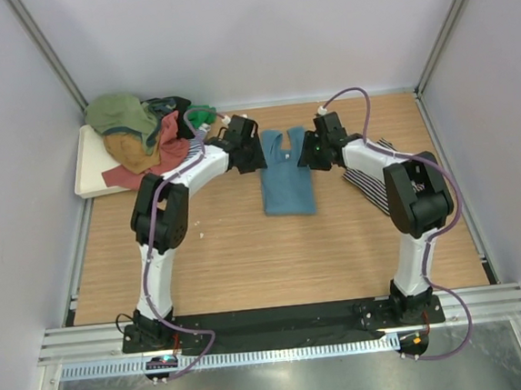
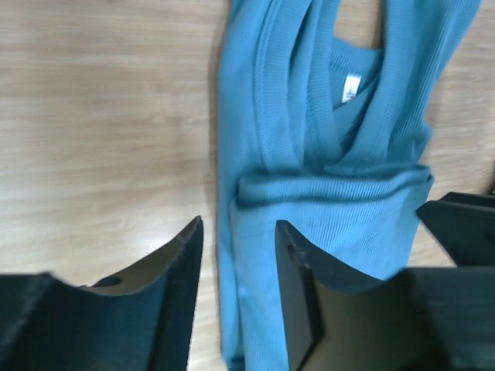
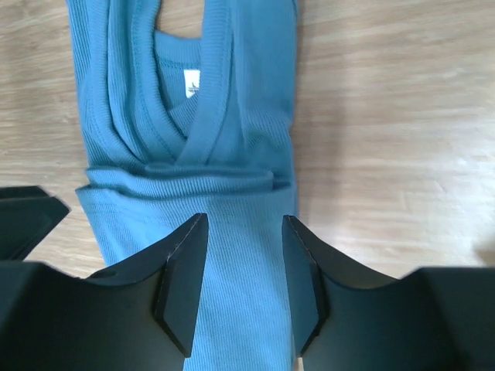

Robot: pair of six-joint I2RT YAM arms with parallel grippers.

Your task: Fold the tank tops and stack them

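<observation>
Left gripper [image 1: 246,152]: jaws partly apart, empty, over left edge of teal top [image 1: 286,179].
Pile [image 1: 141,132]: unfolded tops, on tray [image 1: 90,178], far left of teal top; all still to fold.
Teal top: mid-table, flat, sides folded in, cross fold below neckline; likely near finished.
Right gripper [image 1: 316,149]: jaws partly apart, empty, over teal top's right edge.
Striped top [image 1: 369,185]: right of teal top, under right arm; fold state unclear. No stack seen yet.
</observation>
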